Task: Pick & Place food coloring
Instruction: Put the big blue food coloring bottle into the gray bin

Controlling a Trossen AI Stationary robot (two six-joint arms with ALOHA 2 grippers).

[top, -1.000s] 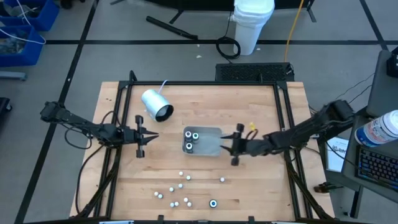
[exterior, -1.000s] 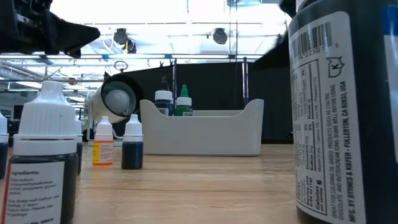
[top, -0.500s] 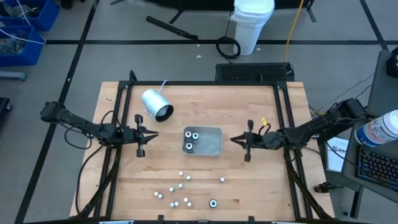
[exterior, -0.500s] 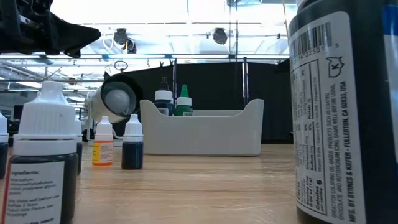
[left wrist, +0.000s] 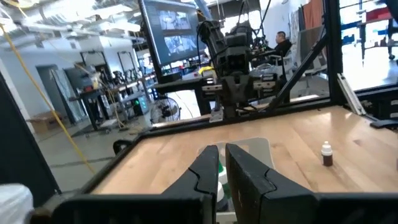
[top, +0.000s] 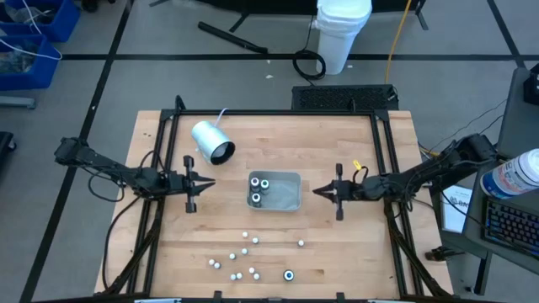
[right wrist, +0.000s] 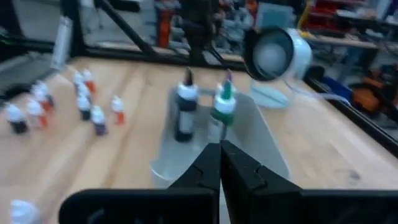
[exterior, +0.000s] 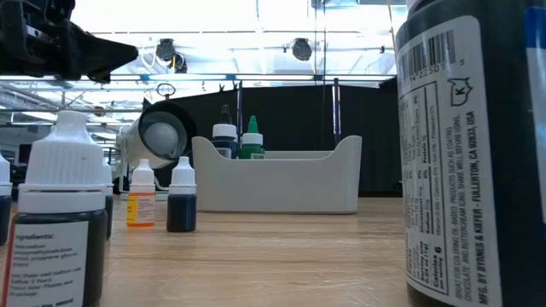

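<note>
Right gripper fingers pressed together, empty, just right of tray; left gripper nearly shut, empty, left of tray.

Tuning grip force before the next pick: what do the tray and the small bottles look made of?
The tray looks like matte grey-white moulded plastic: rounded corners, even dull walls. The bottles look like thin translucent plastic with white dropper caps, dark liquid showing through; probably squeezable, though that is a guess from their look.

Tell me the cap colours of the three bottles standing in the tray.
All white, with one black, one green and one purple tip; clearest in the right wrist view.
</note>
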